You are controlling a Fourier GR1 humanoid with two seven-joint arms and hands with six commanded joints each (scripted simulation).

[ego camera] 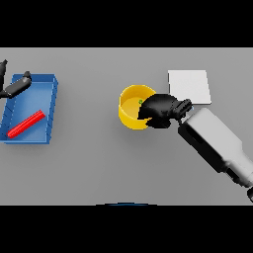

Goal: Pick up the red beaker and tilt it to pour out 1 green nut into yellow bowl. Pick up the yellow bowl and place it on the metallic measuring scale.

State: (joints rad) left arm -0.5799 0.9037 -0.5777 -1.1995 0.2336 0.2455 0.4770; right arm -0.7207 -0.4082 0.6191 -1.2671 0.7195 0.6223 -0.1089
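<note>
grey table (99,163), no readable writing anywhere. right hand (160,109) has fingers curled over the yellow bowl (129,116) rim, green nut (140,102) inside. white scale (189,85) just behind. red beaker (25,123) lies in blue tray (53,106); left hand (16,85) at far left, fingers relaxed.

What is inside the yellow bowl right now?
One small green nut shows in the yellow bowl, near its middle. The right hand grips the right rim and covers part of the inside, so anything beneath it is hidden.
</note>
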